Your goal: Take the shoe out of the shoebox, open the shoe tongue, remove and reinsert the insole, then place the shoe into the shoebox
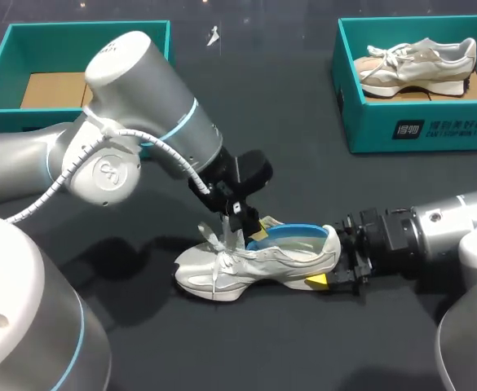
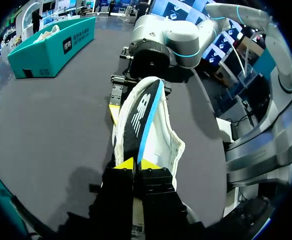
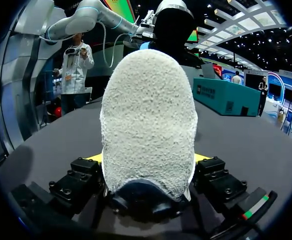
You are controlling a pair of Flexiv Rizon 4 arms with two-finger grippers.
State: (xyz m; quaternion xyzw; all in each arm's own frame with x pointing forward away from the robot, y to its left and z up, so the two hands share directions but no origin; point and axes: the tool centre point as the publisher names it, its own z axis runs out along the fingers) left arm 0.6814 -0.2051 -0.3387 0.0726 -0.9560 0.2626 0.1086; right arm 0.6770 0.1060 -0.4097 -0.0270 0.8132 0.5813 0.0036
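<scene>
Shoe (image 1: 279,262) held on tabletop (image 1: 303,163).
Your L fingers (image 2: 126,164) pinch insole (image 2: 138,120); R fingers (image 1: 317,280) clamp shoe's heel.

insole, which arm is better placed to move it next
Left: the left fingers pinch the insole at its end, in the opening of the shoe, while the right fingers clamp the heel from both sides, steadying it.

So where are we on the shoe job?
Done: shoe is out on the table, right gripper clamping its heel. In hand: left gripper pinches the insole, partly raised from the shoe; removing or reinserting, I can't tell. Remaining: placing the shoe in the shoebox.
</scene>
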